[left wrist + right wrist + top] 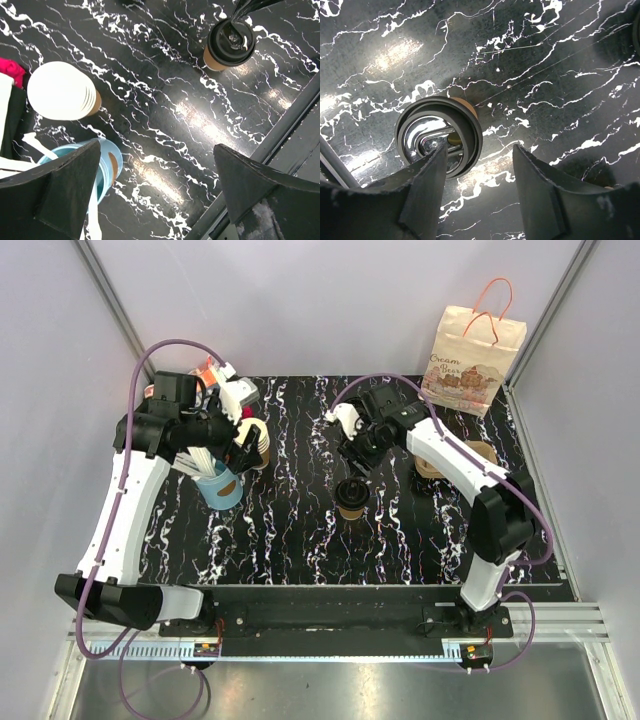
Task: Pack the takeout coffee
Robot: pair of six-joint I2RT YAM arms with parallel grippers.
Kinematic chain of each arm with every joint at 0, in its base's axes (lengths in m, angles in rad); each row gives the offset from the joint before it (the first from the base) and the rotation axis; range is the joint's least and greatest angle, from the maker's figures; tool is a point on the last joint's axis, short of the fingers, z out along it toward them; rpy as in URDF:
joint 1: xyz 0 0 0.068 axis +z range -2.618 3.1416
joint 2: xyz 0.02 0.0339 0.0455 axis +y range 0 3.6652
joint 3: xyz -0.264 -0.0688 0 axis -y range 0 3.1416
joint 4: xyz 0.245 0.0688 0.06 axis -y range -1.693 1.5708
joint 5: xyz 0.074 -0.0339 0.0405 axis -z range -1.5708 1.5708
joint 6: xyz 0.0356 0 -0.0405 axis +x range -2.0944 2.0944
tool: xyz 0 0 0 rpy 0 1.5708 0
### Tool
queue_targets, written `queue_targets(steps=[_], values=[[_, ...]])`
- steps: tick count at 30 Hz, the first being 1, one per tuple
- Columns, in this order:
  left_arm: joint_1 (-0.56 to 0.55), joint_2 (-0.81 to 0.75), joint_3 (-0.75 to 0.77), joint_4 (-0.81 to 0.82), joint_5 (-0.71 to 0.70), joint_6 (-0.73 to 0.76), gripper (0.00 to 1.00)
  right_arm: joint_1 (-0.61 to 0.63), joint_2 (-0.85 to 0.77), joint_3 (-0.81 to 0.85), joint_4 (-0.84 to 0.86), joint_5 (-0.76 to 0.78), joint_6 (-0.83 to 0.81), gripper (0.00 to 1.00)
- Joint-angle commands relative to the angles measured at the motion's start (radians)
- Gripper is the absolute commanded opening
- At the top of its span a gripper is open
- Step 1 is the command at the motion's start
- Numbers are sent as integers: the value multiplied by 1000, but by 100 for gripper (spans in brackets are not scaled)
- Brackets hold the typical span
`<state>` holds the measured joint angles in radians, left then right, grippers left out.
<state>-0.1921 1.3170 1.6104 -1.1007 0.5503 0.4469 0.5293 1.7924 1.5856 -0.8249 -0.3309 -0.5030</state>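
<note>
The takeout coffee [351,496], a brown paper cup with a black lid, stands upright mid-table. It shows in the left wrist view [231,42] and the right wrist view [439,136]. My right gripper [358,456] is open and empty, hovering just above and behind the cup. In its wrist view [479,165] the left finger [420,200] overlaps the lid's edge and the right finger [540,195] is over bare table. My left gripper [240,445] is open and empty [157,185], above the blue cup.
A blue cup with white sticks [220,485] and a stack of lidless brown cups [255,438] stand at the left. A brown cup tray [482,452] lies at the right, partly behind the right arm. A paper bag [475,358] stands at the back right.
</note>
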Motion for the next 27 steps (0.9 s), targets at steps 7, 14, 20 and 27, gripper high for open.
queue_targets(steps=[7, 14, 20, 27], values=[[17, -47, -20, 52, 14, -19, 99, 34, 30, -24, 30, 47, -45, 54], [23, -38, -23, 58, 17, -34, 99, 46, 39, -41, 41, 62, -43, 49], [28, -41, -17, 71, 14, -56, 99, 57, 39, -55, 47, 76, -43, 43], [33, -38, -18, 82, 14, -60, 99, 63, 30, -65, 50, 92, -40, 28]])
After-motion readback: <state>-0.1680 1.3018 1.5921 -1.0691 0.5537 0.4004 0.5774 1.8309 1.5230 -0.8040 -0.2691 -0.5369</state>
